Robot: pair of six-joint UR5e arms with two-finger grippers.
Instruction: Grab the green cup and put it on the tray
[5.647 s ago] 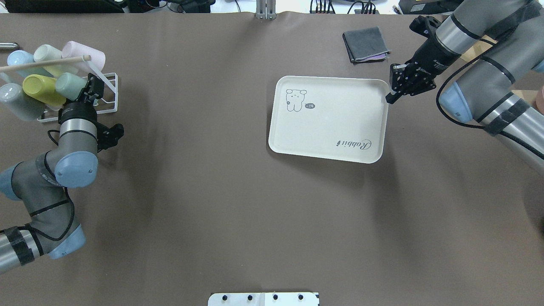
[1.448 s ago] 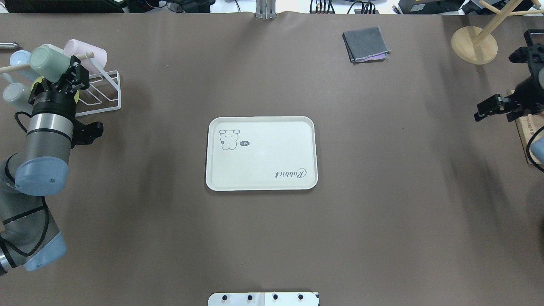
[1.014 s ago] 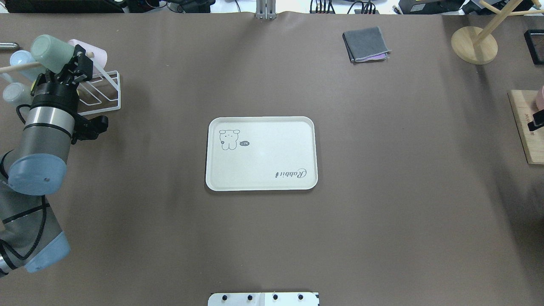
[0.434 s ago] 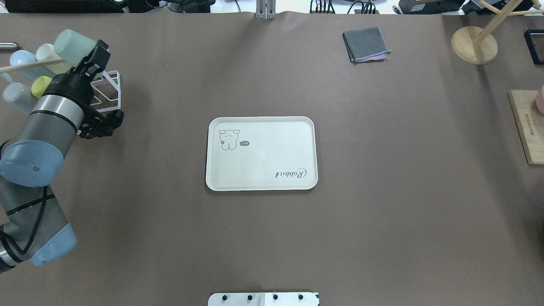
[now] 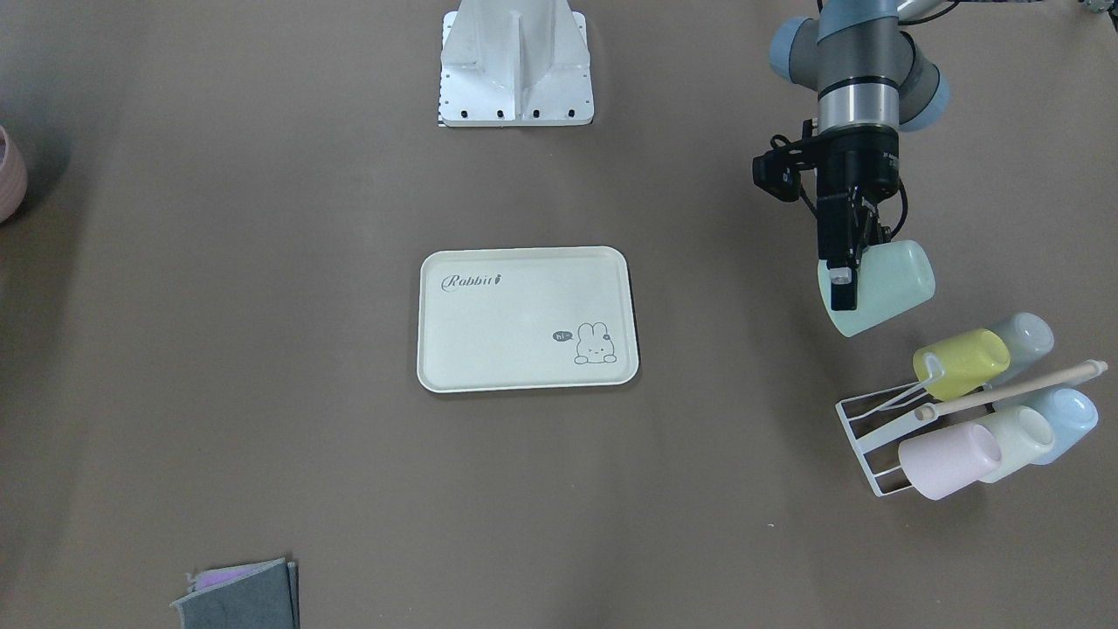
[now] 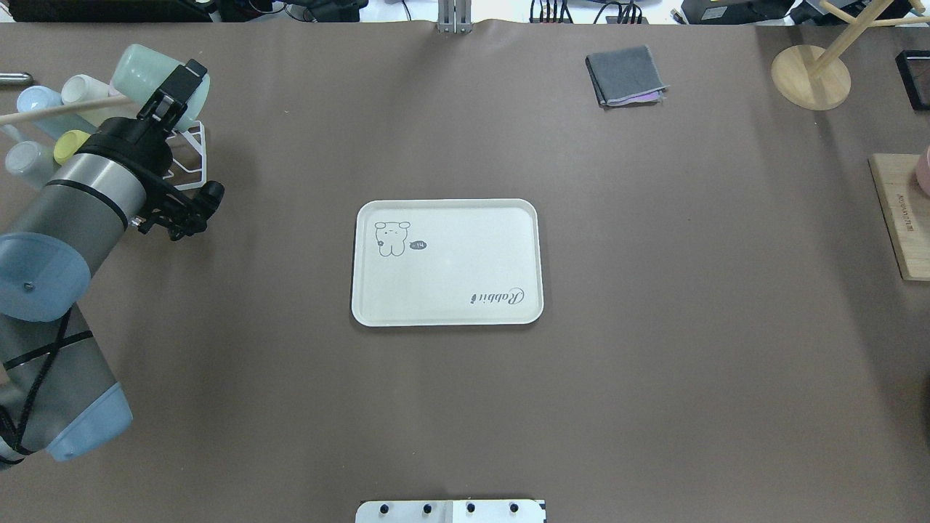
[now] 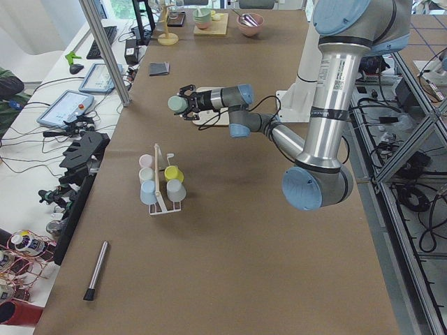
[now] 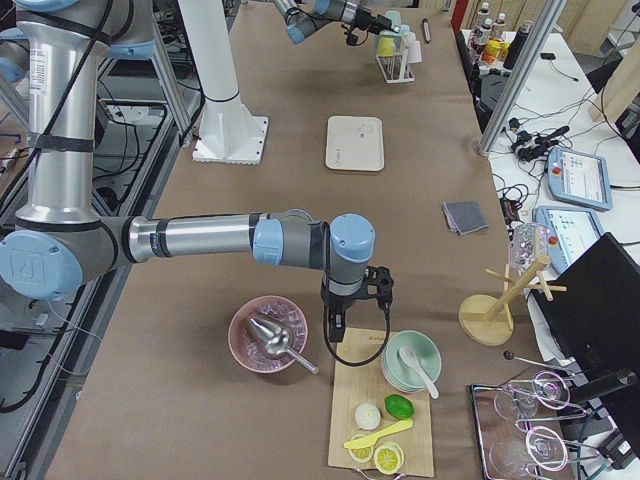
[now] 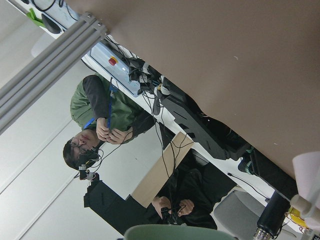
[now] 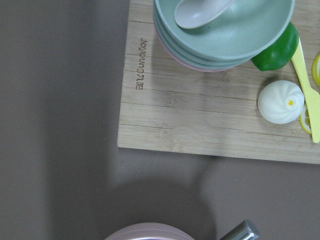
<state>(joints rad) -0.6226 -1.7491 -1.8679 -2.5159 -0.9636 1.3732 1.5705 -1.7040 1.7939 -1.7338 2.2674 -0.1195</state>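
**Operator:** Where is the green cup (image 5: 882, 284), and what holds it?

**Technician:** It is off the counter (image 5: 262, 349), tipped well away from upright. In the front-facing view it sits at about 3 o'clock from the tray (image 5: 507, 336), well apart from it. The left claw (image 5: 849, 281) is clamped on it near one end. One finger lies along the outer wall; the other is hidden behind the cup.

**Operator:** What is the primary fault condition?

**Technician:** Slip. The wall looks smooth and slightly tapered, and the grip sits near one end rather than at mid-body. A fast swing toward the tray could let the cup pivot or slide out of the jaws.

**Operator:** Secondary faults?

**Technician:** Two:
- **Orientation.** If the cup is let go while tipped like this, it would likely roll, possibly over the raised rim and off the tray. The wrist should turn it upright first.
- **Clearance.** The wire rack (image 5: 865, 428), with its yellow cup (image 5: 961, 362) and wooden dowel (image 5: 1013, 389), stands near, at about 5 o'clock from the held cup. A low or back-swinging path could clip them.

A hard descent could also shove the tray, which looks light.

**Operator:** And the right claw (image 8: 340, 322)?

**Technician:** It appears only in the right-side view, over a wooden board (image 8: 385, 400) far from the tray, so I cannot tell how its jaws stand. It looks unlikely to interfere.
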